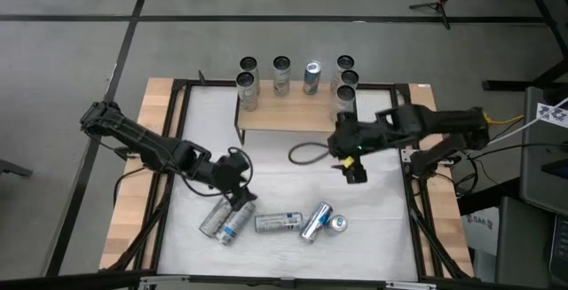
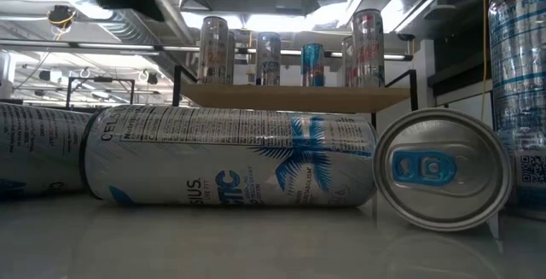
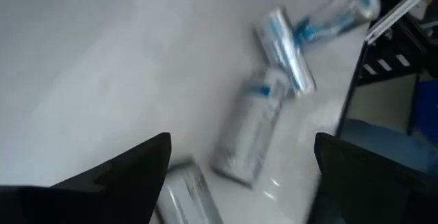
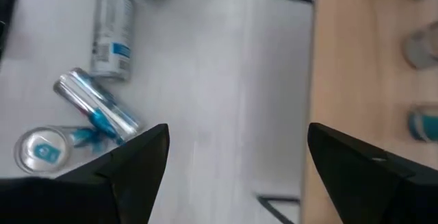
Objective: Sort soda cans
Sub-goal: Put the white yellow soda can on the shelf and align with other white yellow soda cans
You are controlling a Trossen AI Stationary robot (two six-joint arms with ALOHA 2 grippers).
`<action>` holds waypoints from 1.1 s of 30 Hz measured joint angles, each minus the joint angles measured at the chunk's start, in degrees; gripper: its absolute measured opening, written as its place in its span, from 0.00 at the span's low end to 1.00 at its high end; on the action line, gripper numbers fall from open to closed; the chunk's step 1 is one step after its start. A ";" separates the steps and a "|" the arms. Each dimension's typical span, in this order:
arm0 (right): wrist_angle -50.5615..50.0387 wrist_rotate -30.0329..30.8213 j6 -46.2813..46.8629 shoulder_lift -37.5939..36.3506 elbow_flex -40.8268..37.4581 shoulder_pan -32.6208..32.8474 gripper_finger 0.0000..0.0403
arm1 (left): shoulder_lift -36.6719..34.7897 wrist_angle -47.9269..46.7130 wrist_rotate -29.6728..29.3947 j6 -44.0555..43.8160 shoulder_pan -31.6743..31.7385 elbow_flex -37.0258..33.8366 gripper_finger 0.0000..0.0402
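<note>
Left claw [image 1: 238, 184]: fingers spread wide, holding nothing, poised just above the near-left pair of fallen soda cans; its own wrist view shows both dark fingers [image 3: 130, 176] apart with fallen cans in view between them. Right claw [image 1: 353, 171]: likewise wide open and empty, hanging over the middle-right of the bench [image 1: 284, 184], with a dark cable loop [image 1: 306, 154] sticking out from the claw. Fallen soda cans, five in a loose row along the near side: two lying side by side at the left [image 1: 224, 219], one lying lengthwise in the middle [image 1: 278, 223], one tilted beside it [image 1: 316, 222], and the last [image 1: 337, 223] showing its top end with a blue tab, touching or just beside that tilted one. From table height the middle can [image 2: 230, 157] shows a blue palm print on silver, with the blue-tabbed end [image 2: 442, 169] facing the camera. Standing soda cans, seven upright on a low wooden shelf [image 1: 288, 113] at the far side: two at the left [image 1: 248, 84], one silver [image 1: 281, 74], one blue [image 1: 312, 76], three clustered at the right [image 1: 346, 82].
</note>
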 joint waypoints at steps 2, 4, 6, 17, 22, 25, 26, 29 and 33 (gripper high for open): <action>4.42 -0.05 0.02 -2.21 -4.68 1.23 0.85 | 0.00 -1.95 0.08 -6.09 -2.50 0.00 0.88; 7.68 -0.05 0.03 -4.06 -8.52 2.39 0.85 | 0.03 -4.19 0.10 -11.92 -5.12 0.00 0.88; 10.08 -0.08 0.03 -5.05 -11.75 3.24 0.85 | 0.64 -6.00 0.12 -17.74 -7.53 0.00 0.88; 21.91 -7.51 0.04 -5.05 -22.89 4.92 0.85 | 9.27 -10.18 6.53 -34.99 -16.92 -0.02 0.88; 26.36 -9.56 0.03 -5.05 -24.41 4.84 0.85 | 13.29 -11.07 9.62 -38.23 -18.63 -0.02 0.88; 27.61 -9.58 0.02 -5.05 -24.50 4.84 0.85 | 14.36 -11.42 9.56 -40.07 -19.21 -0.02 0.88; 27.92 -9.58 0.02 -5.05 -24.50 4.84 0.85 | 14.51 -11.72 9.56 -40.88 -19.36 -0.02 0.88; 28.50 -9.57 0.01 -5.05 -24.52 4.84 0.85 | 14.56 -13.94 9.11 -43.44 -19.99 -0.02 0.88; 28.49 -9.58 -0.21 -5.05 -24.52 4.84 0.85 | 14.56 -17.47 8.17 -46.80 -21.38 -0.02 0.88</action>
